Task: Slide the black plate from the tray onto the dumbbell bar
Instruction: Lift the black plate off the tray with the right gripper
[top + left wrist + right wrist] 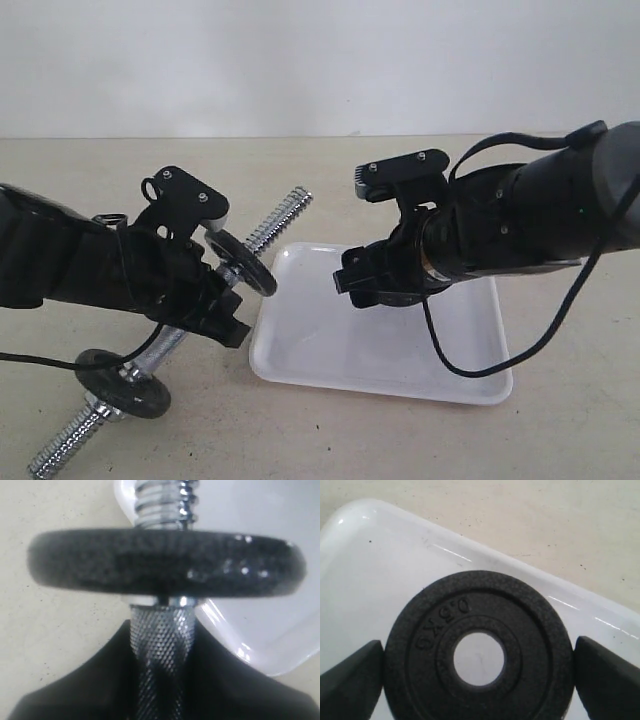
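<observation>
The black plate [535, 640], stamped 0.5 KG with an open central hole, sits flat between the fingers [607, 677] of my right gripper [479, 677], which is shut on its rim just above the white tray [375, 570]. In the exterior view my right gripper [365, 283] hangs over the tray [400, 350] and hides the plate. My left gripper [222, 318] is shut on the knurled middle of the dumbbell bar [160, 350], held tilted with its threaded end [282, 222] pointing up over the tray's left corner. In the left wrist view the bar [162, 635] passes through a black disc [165, 562].
The bar carries two other black discs, one [245, 262] just beyond my left gripper and one [125, 382] near its lower threaded end, which rests by the table's front edge. The tray's corner [260, 630] lies under the upper disc. A black cable [470, 372] hangs from my right arm in front of the tray.
</observation>
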